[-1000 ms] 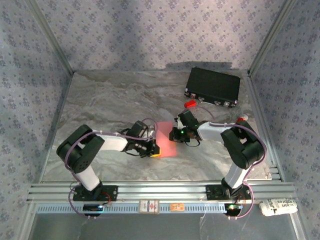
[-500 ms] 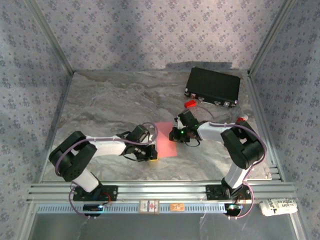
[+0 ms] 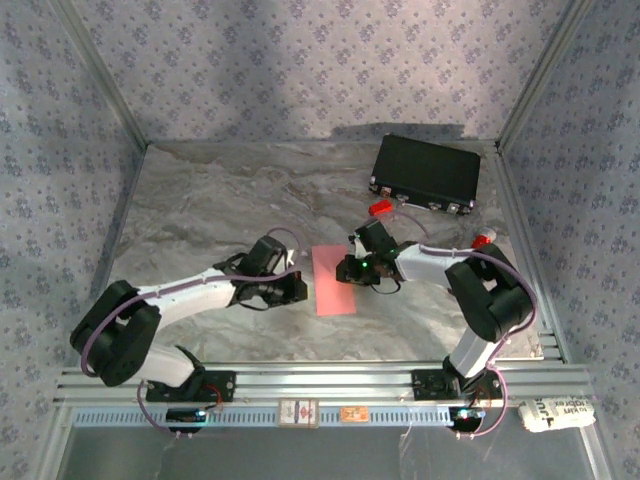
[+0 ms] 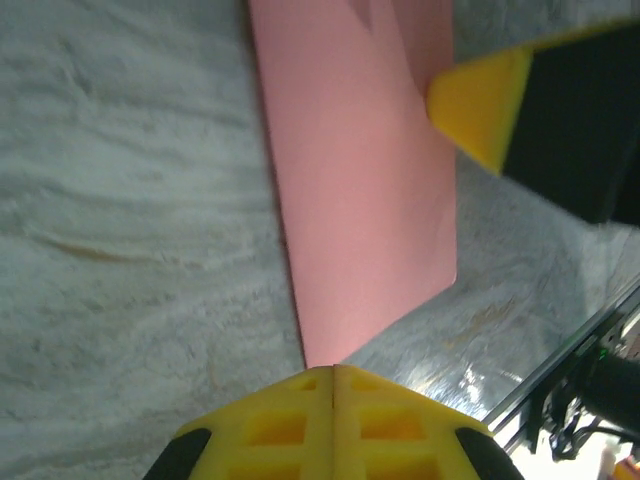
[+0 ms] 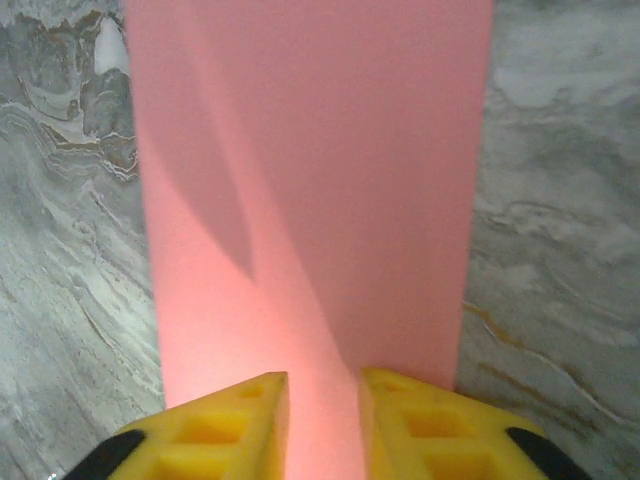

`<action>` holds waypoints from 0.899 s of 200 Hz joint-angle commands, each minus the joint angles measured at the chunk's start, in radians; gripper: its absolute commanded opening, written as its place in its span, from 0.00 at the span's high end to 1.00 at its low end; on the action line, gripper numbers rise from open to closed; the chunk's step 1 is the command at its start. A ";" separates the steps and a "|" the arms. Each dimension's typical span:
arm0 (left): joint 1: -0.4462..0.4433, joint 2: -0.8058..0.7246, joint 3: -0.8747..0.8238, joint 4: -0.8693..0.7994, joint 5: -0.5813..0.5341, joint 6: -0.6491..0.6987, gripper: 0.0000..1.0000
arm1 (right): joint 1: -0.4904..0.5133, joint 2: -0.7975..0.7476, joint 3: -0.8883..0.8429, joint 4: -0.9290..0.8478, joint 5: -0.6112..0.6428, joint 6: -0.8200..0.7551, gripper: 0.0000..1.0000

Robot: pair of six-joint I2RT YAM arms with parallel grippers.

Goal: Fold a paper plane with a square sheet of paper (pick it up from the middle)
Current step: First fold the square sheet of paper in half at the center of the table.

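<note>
Salmon-pink sheet of paper point(image 3: 333, 280) lies flat on the marble table point(image 3: 200, 210), a long narrow rectangle with straight edges, seemingly folded in half. Bare marble surrounds it, and the black case point(image 3: 425, 172) is well apart. My left gripper point(image 4: 333, 372) sits just beside its left edge, fingers pressed together. My right gripper point(image 5: 322, 378) is at the opposite edge, fingers slightly parted.

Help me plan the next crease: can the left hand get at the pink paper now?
Probably yes. The left hand, shut, sits right at the edge of the pink paper, nothing between them; the right hand is at the opposite edge.
</note>
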 commanded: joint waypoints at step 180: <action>0.157 0.580 0.518 -0.047 0.146 0.124 0.95 | -0.005 -0.247 -0.188 -0.053 0.002 0.213 0.63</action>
